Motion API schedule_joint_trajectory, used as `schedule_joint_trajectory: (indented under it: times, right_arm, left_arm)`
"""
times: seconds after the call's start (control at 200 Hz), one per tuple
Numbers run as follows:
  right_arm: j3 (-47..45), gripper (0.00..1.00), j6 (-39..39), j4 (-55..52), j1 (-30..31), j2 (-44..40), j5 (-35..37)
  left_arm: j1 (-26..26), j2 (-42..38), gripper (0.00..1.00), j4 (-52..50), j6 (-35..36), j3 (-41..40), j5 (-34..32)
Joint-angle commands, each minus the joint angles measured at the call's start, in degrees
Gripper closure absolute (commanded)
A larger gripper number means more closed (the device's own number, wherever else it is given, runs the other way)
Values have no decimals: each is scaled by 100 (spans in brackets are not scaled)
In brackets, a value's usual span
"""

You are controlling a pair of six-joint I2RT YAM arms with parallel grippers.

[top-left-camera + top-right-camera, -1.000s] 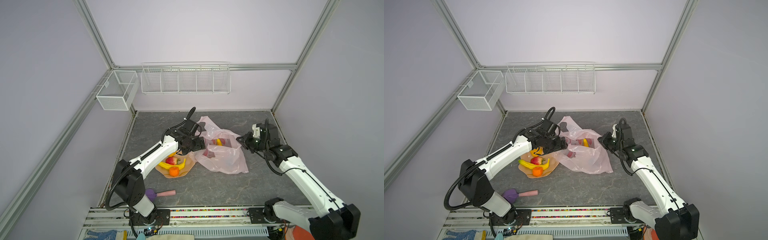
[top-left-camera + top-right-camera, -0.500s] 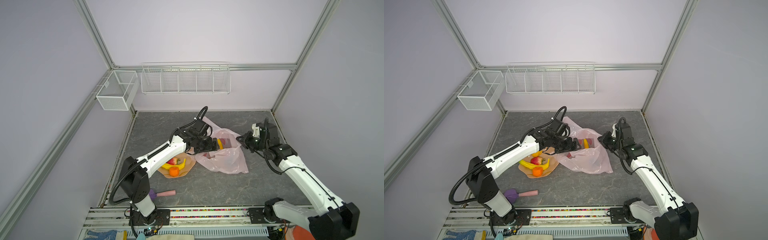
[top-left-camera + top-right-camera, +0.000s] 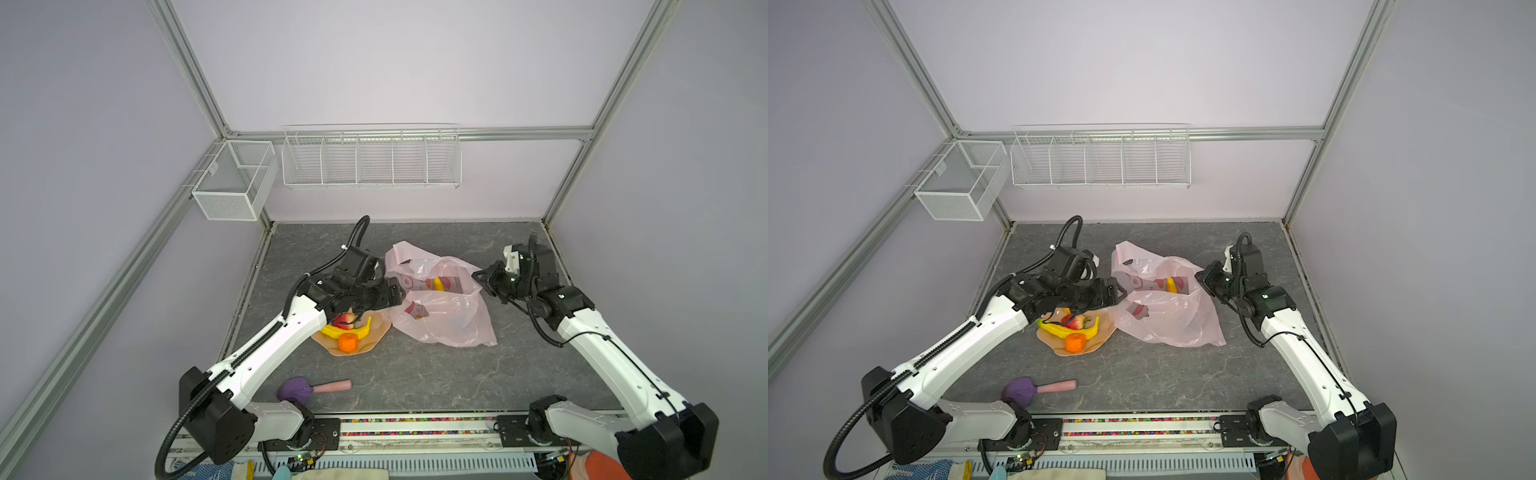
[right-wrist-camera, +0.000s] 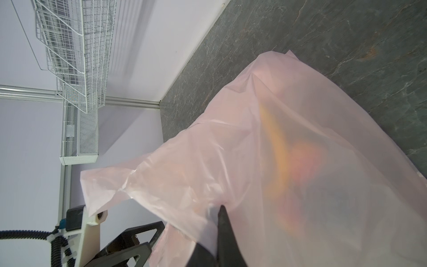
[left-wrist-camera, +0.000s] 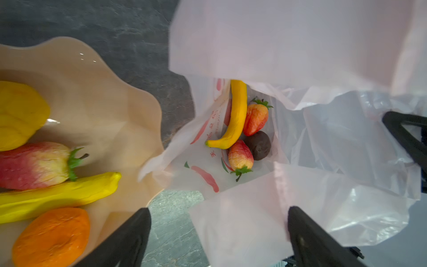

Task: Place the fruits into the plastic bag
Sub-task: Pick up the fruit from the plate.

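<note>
The pink plastic bag (image 3: 449,320) (image 3: 1175,320) lies mid-table with its mouth toward the dish. Inside it (image 5: 300,46) I see a banana (image 5: 235,115), two strawberries (image 5: 255,119) and a dark fruit (image 5: 258,144). My left gripper (image 3: 399,293) (image 5: 218,231) stands open and empty at the bag's mouth, between bag and dish. My right gripper (image 3: 478,276) (image 4: 219,208) is shut on the bag's far edge, holding the film (image 4: 300,115) up. On the peach dish (image 5: 104,92) lie a banana (image 5: 57,194), an orange (image 5: 50,235), a red-yellow fruit (image 5: 34,165) and a yellow fruit (image 5: 18,113).
The peach wavy-edged dish (image 3: 376,332) (image 3: 1104,328) sits just left of the bag, partly under my left arm. A purple-headed brush with a pink handle (image 3: 307,388) (image 3: 1034,388) lies near the front edge. White wire baskets (image 3: 370,156) hang on the back wall.
Half a second ago my left gripper reached into the bag's mouth; it has drawn back left toward the dish, still open. The right arm has held still.
</note>
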Motion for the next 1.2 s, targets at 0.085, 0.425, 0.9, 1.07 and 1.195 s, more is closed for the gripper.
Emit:
schedule_joint_trajectory:
  times: [0.085,0.425,0.9,1.07,1.195]
  right_arm:
    - [147,93,-49,-40,-20,70,30]
    - [157,93,-54,-48,-22,93,28]
    - [192,93,-63,-56,-26,116,33]
    - [192,93,-82,-100,-21,74,64]
    - [183,93,-81,-106,-19,65,93]
  left_arm:
    - [927,-559,7,-299,-359,-481,-492]
    - [1852,278,8,-574,-317,-399,-851]
    - [2163,1954,8,-34,-458,-221,-992]
    - [2226,2277,8,145,-417,-203,-949]
    - [2234,2397,8,232,-390,-198,-920]
